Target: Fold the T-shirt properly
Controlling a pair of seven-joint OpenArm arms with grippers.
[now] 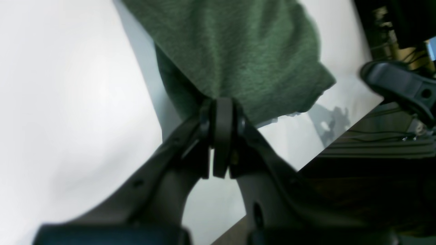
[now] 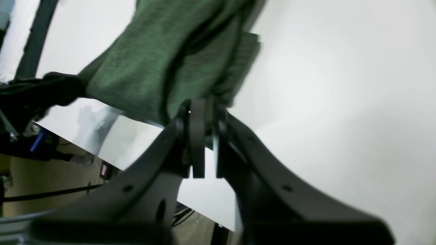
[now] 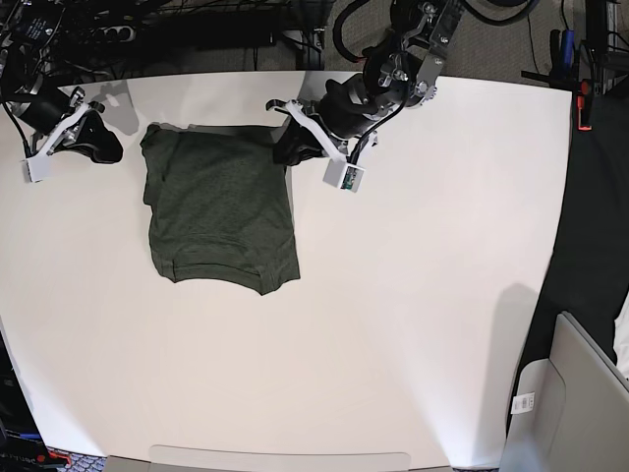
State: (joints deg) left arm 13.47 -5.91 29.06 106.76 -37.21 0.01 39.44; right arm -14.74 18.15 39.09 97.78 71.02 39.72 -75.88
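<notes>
One gripper clamped on the T-shirt (image 3: 220, 206): left gripper (image 1: 222, 102) pinches a far corner, right gripper (image 2: 201, 105) shut and empty over white table (image 3: 423, 295).

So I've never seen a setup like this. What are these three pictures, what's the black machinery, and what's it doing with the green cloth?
It is a robot with two arms at a white table. The base view looks down from above. The other two come from cameras on the wrists, looking along each tool. A dark green T-shirt lies partly folded on the table. The left tool is clamped shut on an edge of the T-shirt, at one far corner; the right tool is shut but empty.
</notes>
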